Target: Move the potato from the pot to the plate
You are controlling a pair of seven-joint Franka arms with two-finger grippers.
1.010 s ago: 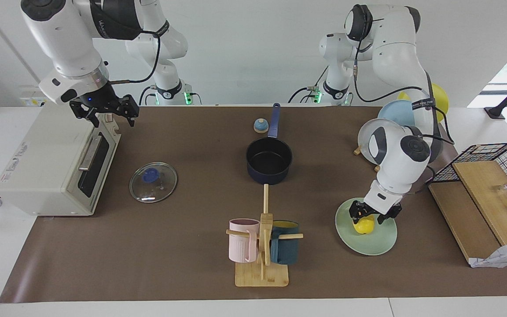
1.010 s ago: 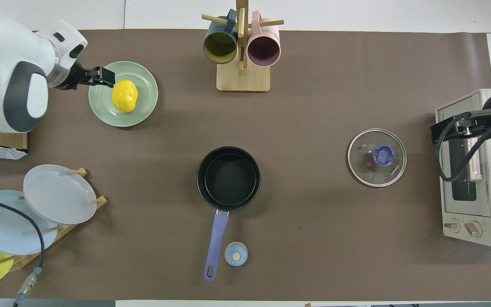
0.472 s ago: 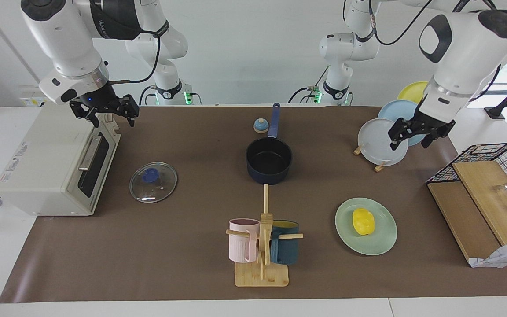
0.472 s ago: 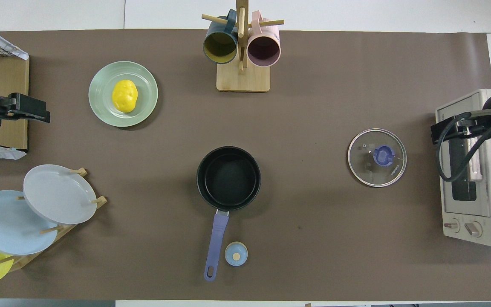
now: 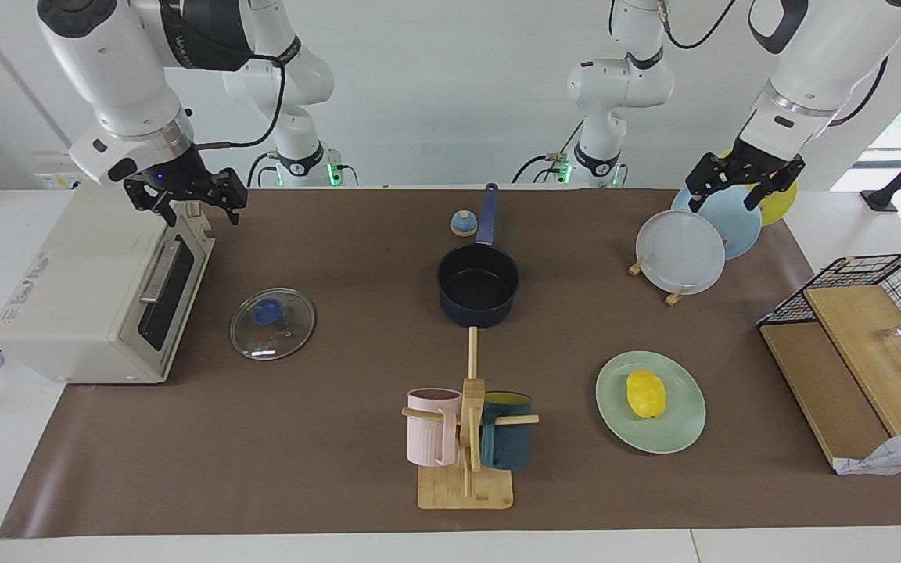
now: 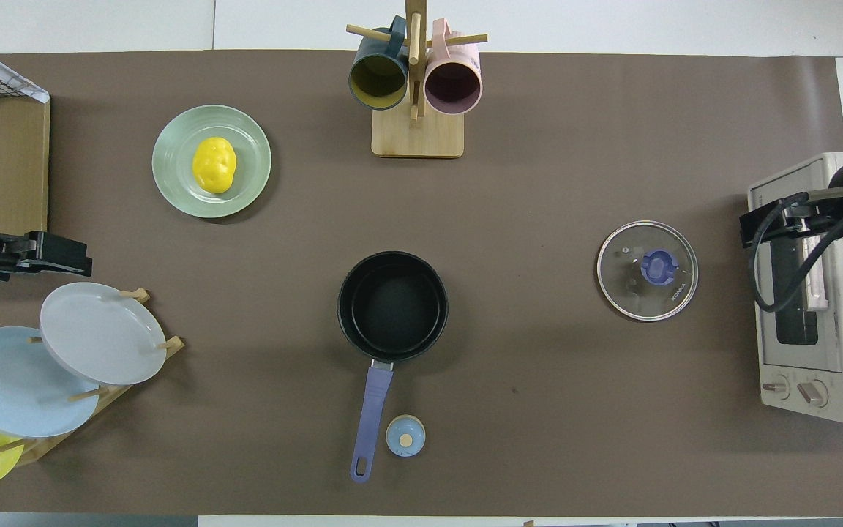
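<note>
The yellow potato [image 5: 645, 393] [image 6: 214, 165] lies on the pale mint-green plate [image 5: 677, 434] [image 6: 249, 157], toward the left arm's end of the table. Mid-table stands the dark navy pot [image 5: 478, 285] [image 6: 392, 306], its black inside bare and its blue handle pointing toward the robots. My left gripper [image 5: 720, 203] [image 6: 81, 256] hangs open and holding nothing, high over the rack of upright plates and well apart from the potato. Over the toaster oven's top edge, my right gripper [image 5: 199, 211] [image 6: 747, 227] waits open.
A rack holds grey [image 5: 681, 252] [image 6: 99, 333], blue and yellow plates. A glass lid [image 5: 272, 324] [image 6: 647, 271] lies beside the toaster oven [image 5: 91, 289] [image 6: 809, 293]. A wooden mug tree [image 5: 466, 438] [image 6: 416, 95] carries two mugs. A small blue bell [image 5: 463, 224] [image 6: 405, 436] sits by the pot's handle.
My left gripper has lifted off the mint-green plate, leaving the potato there, and swung up over the plate rack. The right arm has not moved.
</note>
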